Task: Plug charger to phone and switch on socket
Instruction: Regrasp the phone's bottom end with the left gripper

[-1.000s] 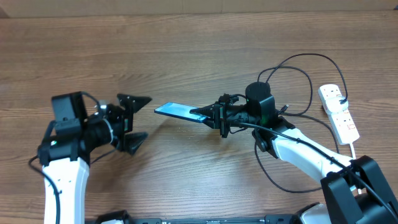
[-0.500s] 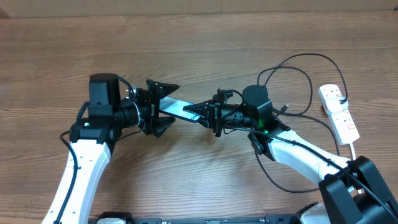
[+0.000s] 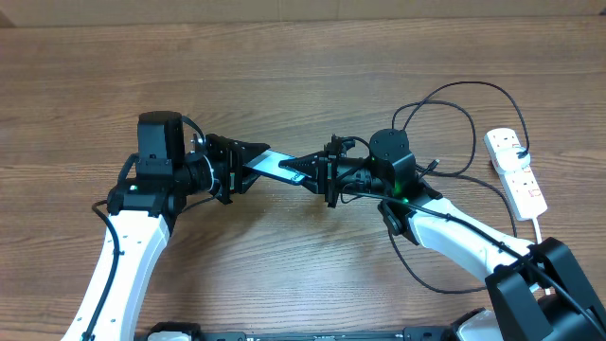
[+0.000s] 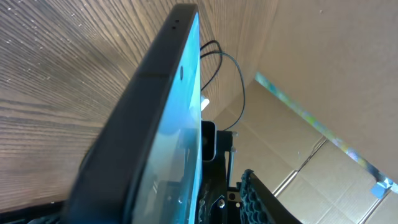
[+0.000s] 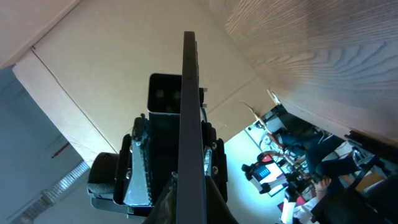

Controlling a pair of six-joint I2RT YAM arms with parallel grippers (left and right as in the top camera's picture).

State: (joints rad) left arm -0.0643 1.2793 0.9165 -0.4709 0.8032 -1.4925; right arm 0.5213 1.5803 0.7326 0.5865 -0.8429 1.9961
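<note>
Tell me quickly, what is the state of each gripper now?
Left gripper: closing on one end of the phone.
Right gripper: closed, holding the other end of the phone.

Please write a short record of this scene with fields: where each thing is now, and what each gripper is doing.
phone: slim rectangular smartphone with a light blue screen, raised off the wooden table between both grippers
right gripper: shut on one end of the phone
left gripper: fingers either side of the other end; contact unclear
charger: thin black cable, looped on the table behind the right arm
socket: white oblong plastic power strip with red switches, far right, untouched
</note>
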